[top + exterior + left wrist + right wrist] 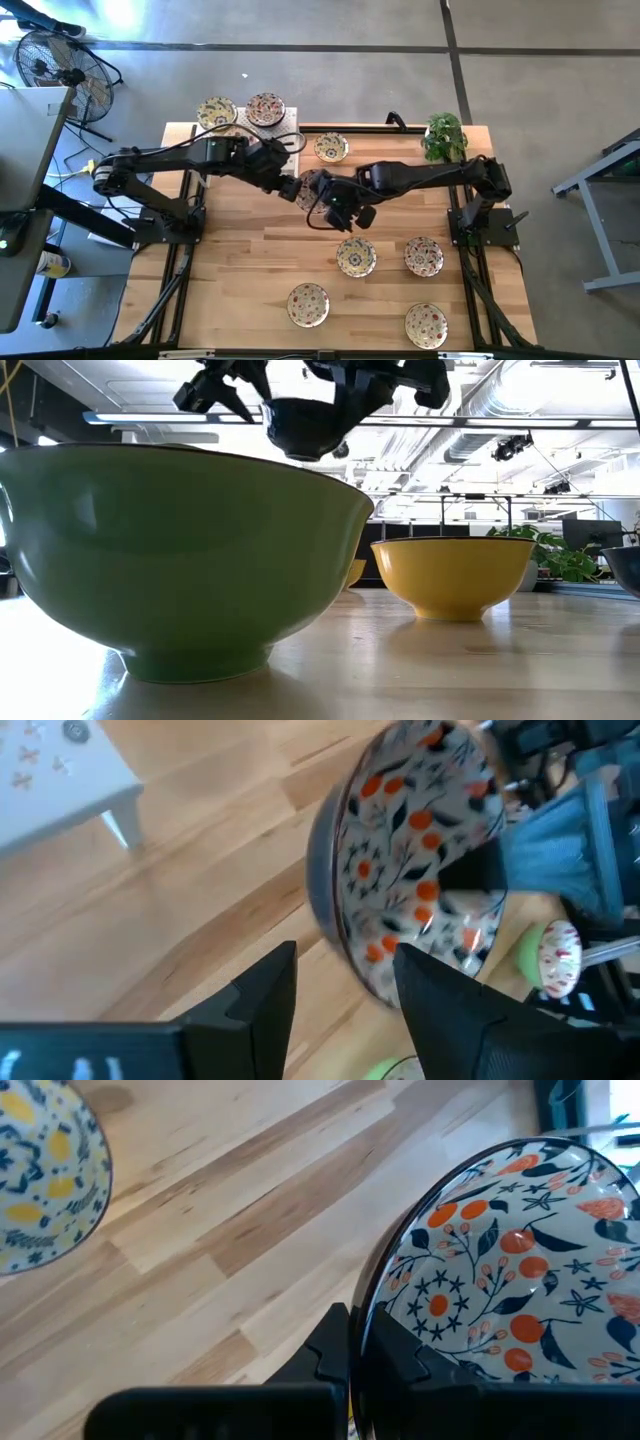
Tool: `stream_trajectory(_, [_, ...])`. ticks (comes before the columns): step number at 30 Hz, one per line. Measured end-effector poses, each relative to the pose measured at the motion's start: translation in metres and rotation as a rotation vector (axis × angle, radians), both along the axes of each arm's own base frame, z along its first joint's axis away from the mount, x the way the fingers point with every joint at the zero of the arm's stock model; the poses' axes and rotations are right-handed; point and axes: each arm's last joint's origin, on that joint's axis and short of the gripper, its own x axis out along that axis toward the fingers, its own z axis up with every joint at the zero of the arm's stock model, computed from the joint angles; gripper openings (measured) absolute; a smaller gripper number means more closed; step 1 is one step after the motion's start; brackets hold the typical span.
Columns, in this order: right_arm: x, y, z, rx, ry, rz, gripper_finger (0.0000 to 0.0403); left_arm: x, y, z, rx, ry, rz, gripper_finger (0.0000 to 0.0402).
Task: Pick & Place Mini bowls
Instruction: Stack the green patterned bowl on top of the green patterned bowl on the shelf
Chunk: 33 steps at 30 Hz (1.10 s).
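Holding the red-patterned mini bowl (500,1270) by its rim in your right tool (360,1342) above the desk (240,260), keep it steady while the spread-fingered left tool (345,985), just beside it, closes in.

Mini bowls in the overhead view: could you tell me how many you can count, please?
8: two on the white rack at and, one at, one held between both grippers, four toward the near edge at. The arms may hide others.
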Motion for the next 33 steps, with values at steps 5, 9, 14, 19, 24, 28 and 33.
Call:
stream_trajectory(5, [0.0014,0.0045,0.0010,-0.002,-0.021,0.003,0.0003,0.0004,0.0001,0.0012,0.001,-0.013,0.004,0.0156])
stream_trajectory(9, [0.0021,0.0045,0.0015,-0.005,-0.030,0.003,0.0005,0.0008,0.0002,0.0017,0.010,-0.018,-0.004,0.0111])
stream_trajectory(14, [0.0021,0.0046,0.0015,-0.006,-0.030,0.004,0.0005,0.0004,0.0004,0.0013,0.026,-0.011,-0.015,0.0051])
stream_trajectory(19, [0.0025,0.0048,0.0016,-0.004,-0.034,0.008,0.0005,0.0002,0.0001,0.0010,0.014,-0.009,-0.017,0.0042])
stream_trajectory(24, [0.0028,0.0049,0.0018,-0.011,-0.034,0.028,0.0004,0.0006,-0.0003,0.0012,0.002,-0.014,-0.020,0.0087])
stream_trajectory(28, [0.0031,0.0062,0.0019,-0.015,-0.038,0.038,0.0005,0.0008,-0.0009,0.0014,-0.014,-0.019,-0.034,0.0121])
stream_trajectory(33, [0.0031,0.0070,0.0021,-0.023,-0.036,0.060,0.0005,0.0005,-0.0017,0.0011,-0.025,-0.015,-0.061,0.0116])
